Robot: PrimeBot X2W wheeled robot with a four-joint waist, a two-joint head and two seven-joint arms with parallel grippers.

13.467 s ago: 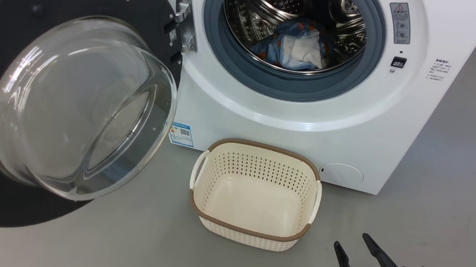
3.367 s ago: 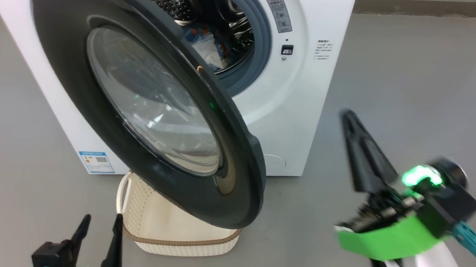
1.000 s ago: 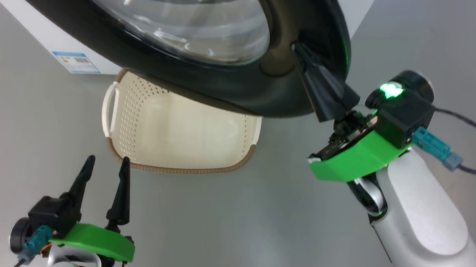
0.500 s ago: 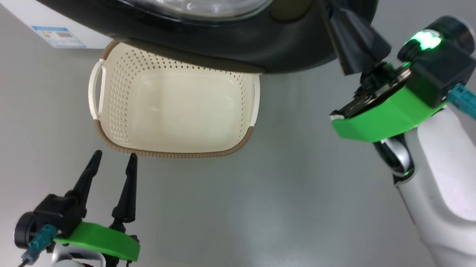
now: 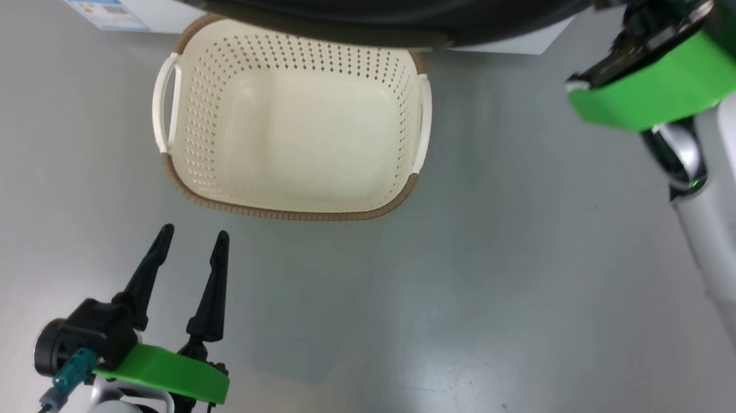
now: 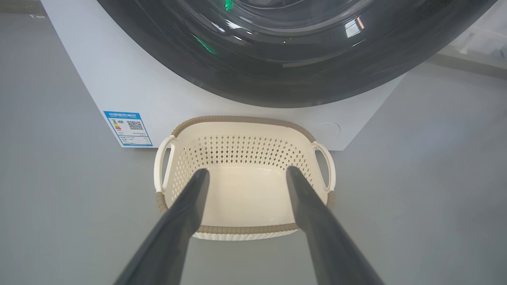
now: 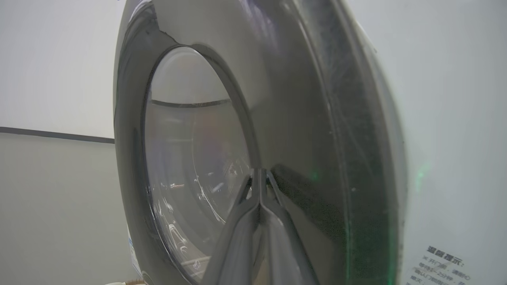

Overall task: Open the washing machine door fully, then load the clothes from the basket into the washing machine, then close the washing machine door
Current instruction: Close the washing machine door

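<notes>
Glossy grey floor (image 5: 500, 276) seen under basket (image 5: 288, 213), machine (image 6: 130, 83) behind. Left gripper (image 5: 195, 235) held spread before basket; right gripper (image 7: 259, 172) clenched at door (image 7: 301, 99).

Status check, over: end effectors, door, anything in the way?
Left end effector open, holding nothing. Right end effector shut, tips against washing machine door. Door nearly closed; fully shut unconfirmed. Basket empty below door.

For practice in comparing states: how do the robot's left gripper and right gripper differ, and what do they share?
The left gripper has its fingers spread apart; the right gripper has them pressed together. The left gripper hangs free before the basket, holding nothing; the right gripper's tips lie against the washing machine door. Both have long dark tapered fingers.
</notes>
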